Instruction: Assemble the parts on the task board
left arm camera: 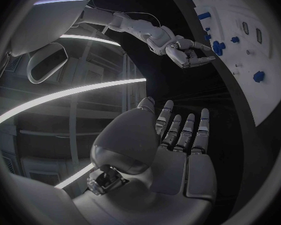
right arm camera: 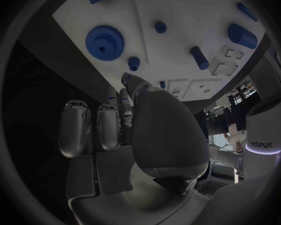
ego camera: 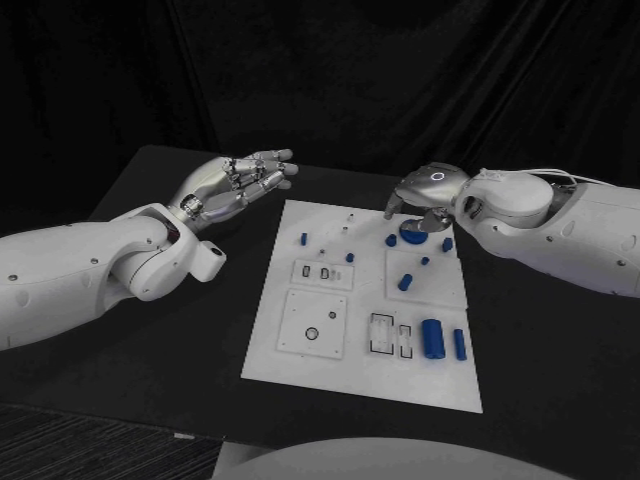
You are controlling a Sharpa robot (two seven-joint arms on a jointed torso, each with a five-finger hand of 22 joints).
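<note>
The white task board (ego camera: 352, 345) lies mid-table. A blue gear (ego camera: 424, 233) sits near its far right corner, also in the right wrist view (right arm camera: 105, 39). My right hand (ego camera: 418, 203) hovers just above that gear with fingers loosely bent and holds nothing (right arm camera: 134, 135). My left hand (ego camera: 242, 185) floats off the board's far left corner, fingers stretched out and empty (left arm camera: 172, 145). A thick blue cylinder (ego camera: 431, 338) and a slim blue bar (ego camera: 459, 343) lie at the board's near right. A blue peg (ego camera: 407, 283) lies mid-right. Small blue pieces (ego camera: 303, 239) dot the far half.
The black table (ego camera: 162, 330) spreads wide on both sides of the board. Rectangular slots (ego camera: 384, 333) and a round hole (ego camera: 312, 334) mark the board's near half. A black curtain hangs behind the table.
</note>
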